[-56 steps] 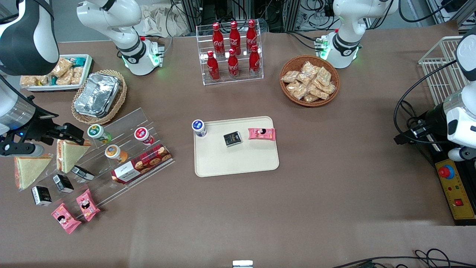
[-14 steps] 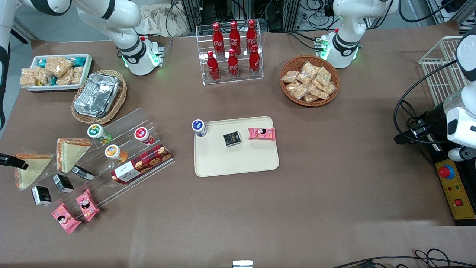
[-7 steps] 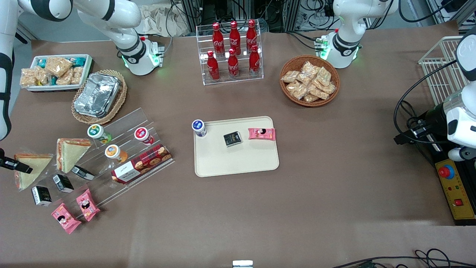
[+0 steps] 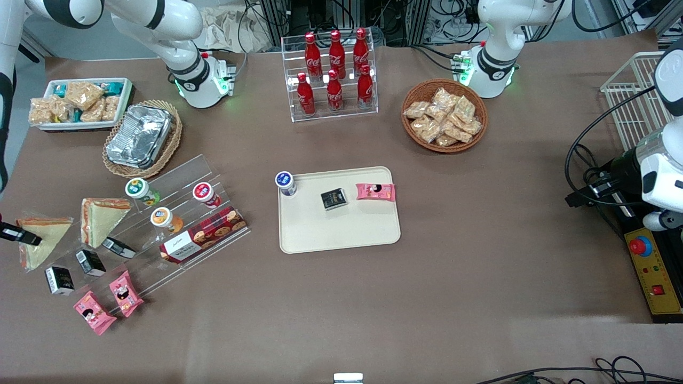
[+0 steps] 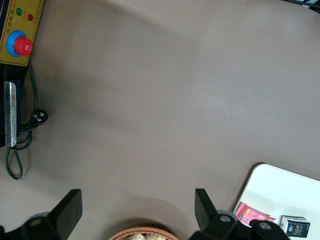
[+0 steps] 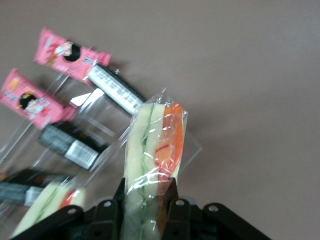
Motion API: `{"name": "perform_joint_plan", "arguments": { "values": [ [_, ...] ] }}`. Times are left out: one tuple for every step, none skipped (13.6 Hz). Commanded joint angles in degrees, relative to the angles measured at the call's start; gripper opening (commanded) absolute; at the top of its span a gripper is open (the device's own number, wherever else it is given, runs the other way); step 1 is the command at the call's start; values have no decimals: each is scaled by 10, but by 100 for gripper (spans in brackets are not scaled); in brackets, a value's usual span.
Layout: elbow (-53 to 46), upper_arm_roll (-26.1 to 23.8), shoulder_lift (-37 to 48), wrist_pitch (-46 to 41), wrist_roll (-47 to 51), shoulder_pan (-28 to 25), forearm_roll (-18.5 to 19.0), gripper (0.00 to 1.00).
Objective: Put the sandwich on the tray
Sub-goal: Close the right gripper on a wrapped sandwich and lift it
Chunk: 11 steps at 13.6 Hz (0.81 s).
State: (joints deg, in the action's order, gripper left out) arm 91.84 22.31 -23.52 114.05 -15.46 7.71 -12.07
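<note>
I only get a sliver of the gripper in the front view: a dark finger at the frame edge, at the working arm's end of the worktop, the rest of the gripper cut off. The right wrist view fills that in: the fingers are pinching the sandwich across its thickness, one pad on each bread face, with the clamped end hidden between them.

In the front view the sandwich's filling edge runs roughly 9 to 3 o'clock, and the triangle tapers toward 7 o'clock. In the wrist view its long axis runs out from the fingers, orange and green layers showing edge-on under clear wrap. It is clear of the worktop.

The second sandwich sits just beside it, nearer the acrylic step rack; its lower tip overlaps a black packet. In the wrist view only a corner of that second one shows, cropped.

Two more black packets and two pink snack packets lie nearer the front camera than the held sandwich.

The tray is well apart, mid-worktop, at about 3 o'clock from the sandwich. It carries a blue-lidded cup on its corner, a black packet and a pink packet. The left wrist view catches only one tray corner.
</note>
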Motion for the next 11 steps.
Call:
{"name": "perform_joint_plan", "arguments": {
  "values": [
    [-76,2,9,-114,0,-5,-3,0],
    [-91,1,11,-144,4,-9,-3,0],
    [-104,1,15,-167,7,-21,-3,0],
    [-113,2,22,-186,22,-38,-2,0],
    [-117,1,31,-203,54,-58,10,0],
    [-119,-2,40,-220,96,-80,23,0],
    [-119,-2,50,-239,145,-108,26,0],
    [-119,-3,57,-254,203,-141,26,0],
    [-119,-4,60,-268,266,-172,24,0],
    [-118,-5,64,-277,335,-203,19,0],
    [-118,-9,66,-279,402,-234,16,0]
  ]
}}
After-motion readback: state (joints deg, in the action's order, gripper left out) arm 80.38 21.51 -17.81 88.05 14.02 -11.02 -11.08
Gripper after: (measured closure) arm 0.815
